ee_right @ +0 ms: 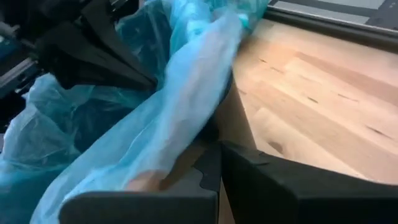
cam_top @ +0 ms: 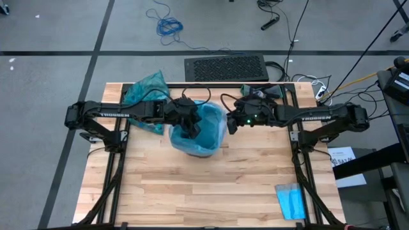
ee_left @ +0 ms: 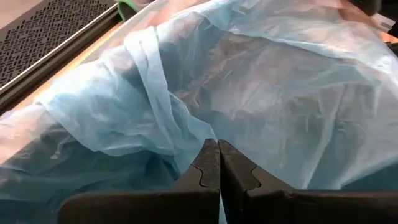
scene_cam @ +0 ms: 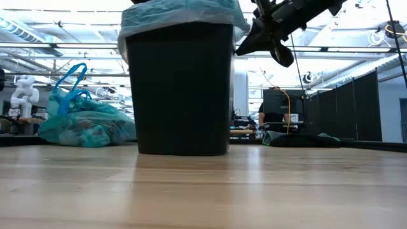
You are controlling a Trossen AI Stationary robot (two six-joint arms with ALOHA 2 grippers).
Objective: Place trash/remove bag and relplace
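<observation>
A black bin (scene_cam: 181,89) stands mid-table, lined with the light sky-blue bag (cam_top: 208,131), whose rim folds over the bin's top (scene_cam: 181,13). My left gripper (cam_top: 190,128) is shut over the bin's opening. My right gripper (cam_top: 228,122) is shut at the bin's right rim. The dark teal-green bag (cam_top: 144,89), full and with its handles up, rests on the table's far left part (scene_cam: 82,124). No loose trash is in view. My left gripper pinches a fold of the sky-blue bag (ee_left: 200,134) at its fingertips, and the film runs in creases to that point. It slants down from the table's left side over the bin's opening. One layer or several, I cannot tell. My right gripper is shut beside the sky-blue bag's rim (ee_right: 198,134) on the bin's right side. It comes slanting down from the table's right. A band of film runs past the fingers (ee_right: 205,165) along the bin's edge, bunched in several folds. The bag's body stays in the bin.
A black perforated mat (cam_top: 225,67) lies beyond the table's far edge. A small blue folded cloth (cam_top: 292,201) lies near the front right corner. Dark items and cables (cam_top: 268,92) sit at the far right. Bare wood (cam_top: 192,191) stretches in front of the bin.
</observation>
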